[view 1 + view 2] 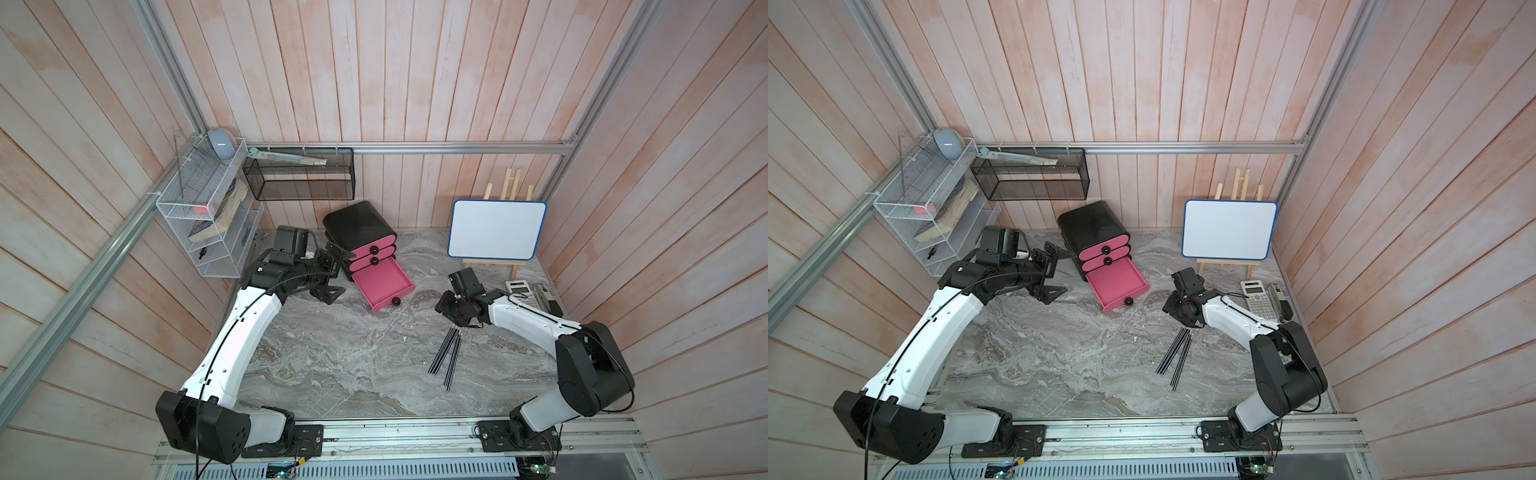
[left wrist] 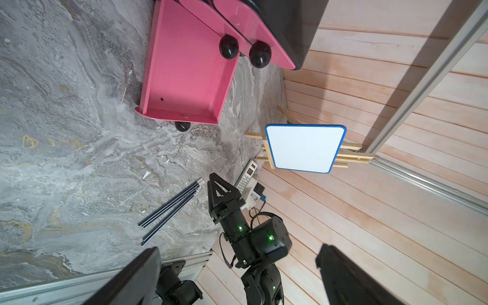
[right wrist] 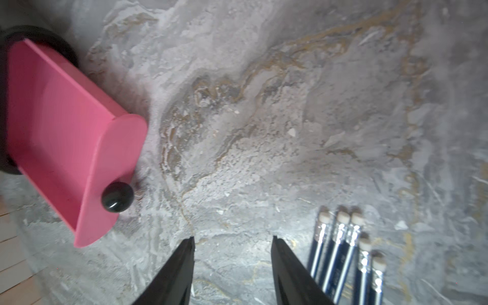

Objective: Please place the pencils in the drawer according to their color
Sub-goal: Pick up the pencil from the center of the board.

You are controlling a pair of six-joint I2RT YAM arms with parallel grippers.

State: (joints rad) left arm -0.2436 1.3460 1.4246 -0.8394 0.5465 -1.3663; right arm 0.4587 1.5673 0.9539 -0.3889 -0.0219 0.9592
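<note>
Whiteboard (image 1: pixel 496 230) on easel (image 1: pixel 494 262); calculator (image 1: pixel 519 288); mesh basket (image 1: pixel 307 192); wire rack (image 1: pixel 195 189)

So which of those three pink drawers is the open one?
The bottom drawer: it is pulled far out from the black cabinet, its pink floor showing. The top drawer and middle drawer are shut against the cabinet.

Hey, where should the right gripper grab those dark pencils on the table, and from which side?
I'd take the pencils just behind their eraser ends, from straight above, jaws across the shafts. They lie flat, bunched there and fanning apart toward the tips; the open right gripper hovers beside those ends.
</note>
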